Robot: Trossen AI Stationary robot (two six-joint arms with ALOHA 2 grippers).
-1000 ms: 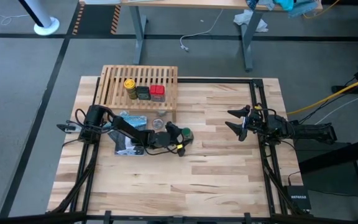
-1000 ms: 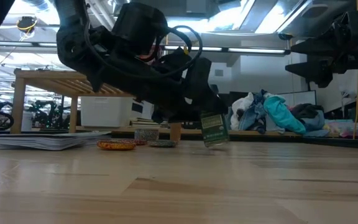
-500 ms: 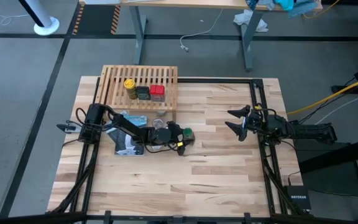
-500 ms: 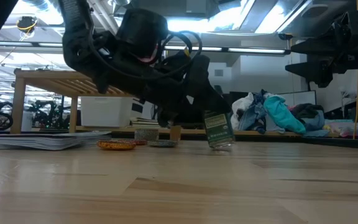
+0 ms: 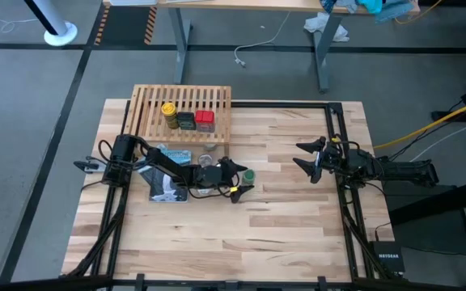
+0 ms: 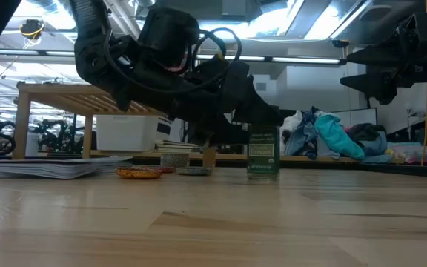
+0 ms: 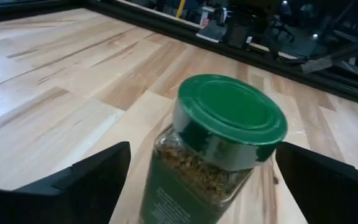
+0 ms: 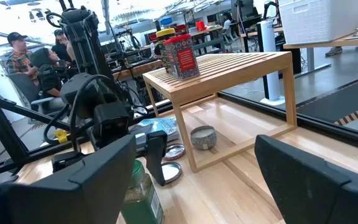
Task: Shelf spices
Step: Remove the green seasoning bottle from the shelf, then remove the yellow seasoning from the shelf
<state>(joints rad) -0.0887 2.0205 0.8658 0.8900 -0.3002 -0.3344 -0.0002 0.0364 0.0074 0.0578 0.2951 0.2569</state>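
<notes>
The green-capped jar [image 5: 249,174] stands upright on its base on the tabletop [image 6: 263,152]. My left gripper [image 5: 240,178] is open around it. In the left wrist view its two fingers [image 7: 92,177] stand on either side of the jar [image 7: 222,137] with a gap on each side. The light-wood shelf [image 5: 182,105] at the far left carries the yellow-capped jar [image 5: 168,111], the black tin [image 5: 186,120] and the red tin [image 5: 205,119] on its top. My right gripper [image 5: 306,158] hangs open near the table's right side, away from everything.
A flat blue-and-white packet [image 5: 168,174] lies under the left arm. Small silvery round tins [image 5: 210,150] sit by the shelf's near edge [image 8: 202,137]. A black frame rail [image 5: 338,162] runs along the table's right part. People sit beyond the table in the right wrist view [image 8: 23,53].
My left gripper carried the jar, tilted and just off the wood, a little toward the table's right and down. The jar now stands upright on the table. The gripper has opened and let go, and its fingers now flank the jar.
</notes>
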